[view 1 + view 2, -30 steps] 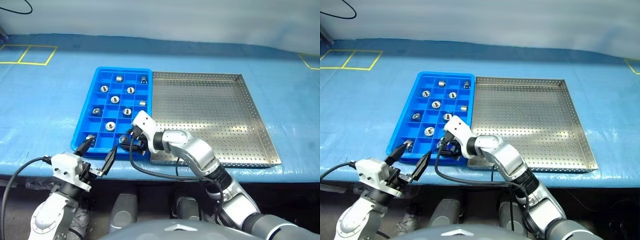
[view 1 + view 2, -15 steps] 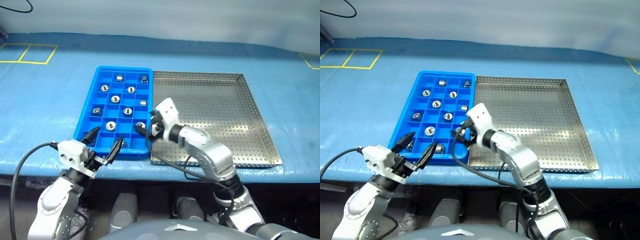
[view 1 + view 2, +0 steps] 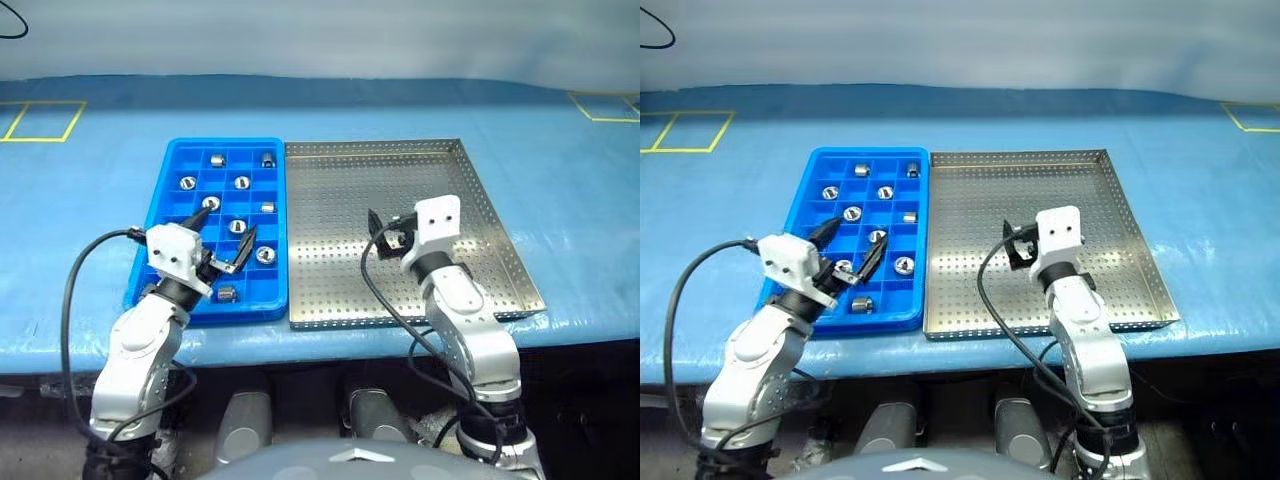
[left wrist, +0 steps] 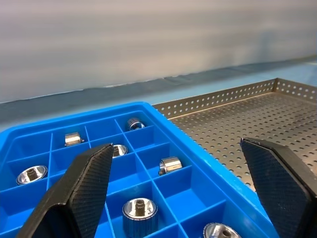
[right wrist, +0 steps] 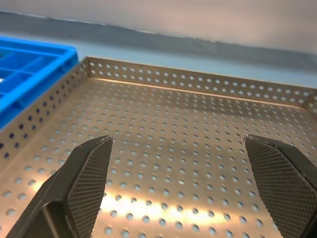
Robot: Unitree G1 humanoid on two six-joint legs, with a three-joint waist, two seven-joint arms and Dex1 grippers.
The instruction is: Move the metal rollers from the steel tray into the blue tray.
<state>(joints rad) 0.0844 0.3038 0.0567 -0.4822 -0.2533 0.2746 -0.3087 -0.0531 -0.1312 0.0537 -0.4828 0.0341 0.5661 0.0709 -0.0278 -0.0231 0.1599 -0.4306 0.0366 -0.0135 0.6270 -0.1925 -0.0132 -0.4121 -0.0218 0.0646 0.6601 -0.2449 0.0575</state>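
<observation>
With every roller (image 3: 264,255) in sight already in the blue tray (image 3: 152,228) beside the bare steel tray (image 3: 470,190), the open, empty left pincer (image 3: 222,238) hovering over the blue tray could knock one out, while the open right pincer (image 3: 384,232) risks only scraping steel.

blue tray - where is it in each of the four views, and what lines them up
Left eye view: blue tray left of centre.
Right eye view: left of centre.
Left wrist view: lower left, under the fingers.
Right wrist view: a corner at the left edge.
Shared landmark: steel tray, beside it.
</observation>
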